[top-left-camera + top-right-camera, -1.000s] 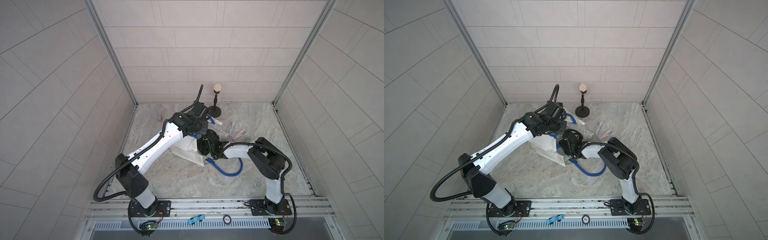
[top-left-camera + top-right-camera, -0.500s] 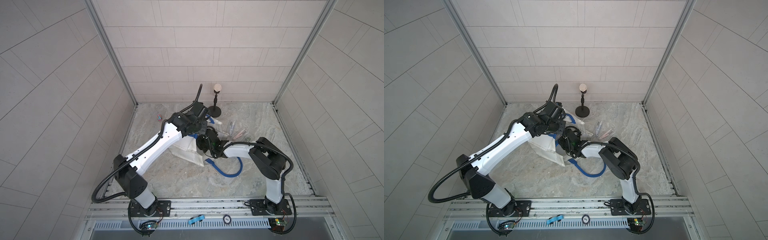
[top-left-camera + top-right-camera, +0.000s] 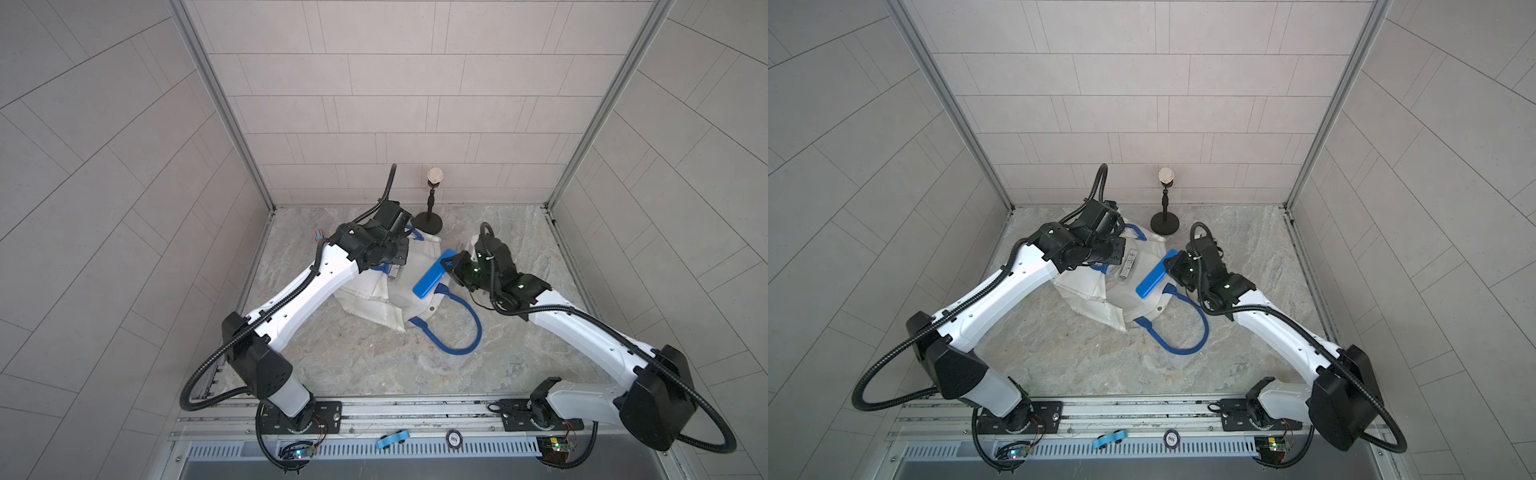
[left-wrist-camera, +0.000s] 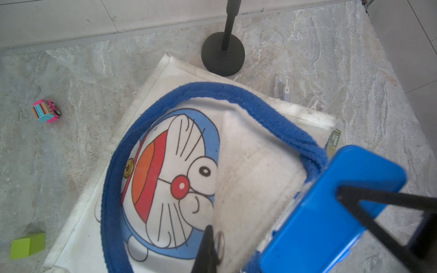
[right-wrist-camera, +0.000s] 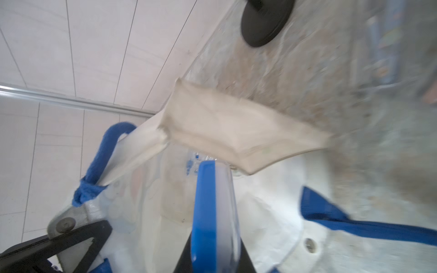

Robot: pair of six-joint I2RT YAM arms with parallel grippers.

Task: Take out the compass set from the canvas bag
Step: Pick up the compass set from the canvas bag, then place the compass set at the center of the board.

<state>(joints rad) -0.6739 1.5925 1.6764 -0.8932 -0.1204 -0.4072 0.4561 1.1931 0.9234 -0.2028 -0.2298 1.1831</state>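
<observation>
The canvas bag (image 3: 370, 293) (image 3: 1090, 286) lies on the stone floor, white with blue handles, its cat print (image 4: 175, 170) facing up. My left gripper (image 4: 209, 245) (image 3: 395, 262) is shut on the bag's upper rim beside the metal snap, holding the mouth open. The compass set (image 3: 432, 277) (image 3: 1154, 277) is a flat blue case with a clear lid. My right gripper (image 5: 214, 238) (image 3: 448, 266) is shut on one end of it. The case (image 4: 331, 212) (image 5: 205, 208) is raised at a slant, its far end over the bag's open mouth.
A black stand (image 3: 429, 222) with a round base stands just behind the bag. One blue handle loop (image 3: 465, 332) lies on the floor in front. A small toy car (image 4: 46, 111), a green block (image 4: 27, 245) and clear plastic cases (image 4: 281, 88) lie nearby.
My right gripper closed on the blue case inside the bag's mouth and drew back to the right, lifting the case out. The left gripper kept its hold on the rim.
</observation>
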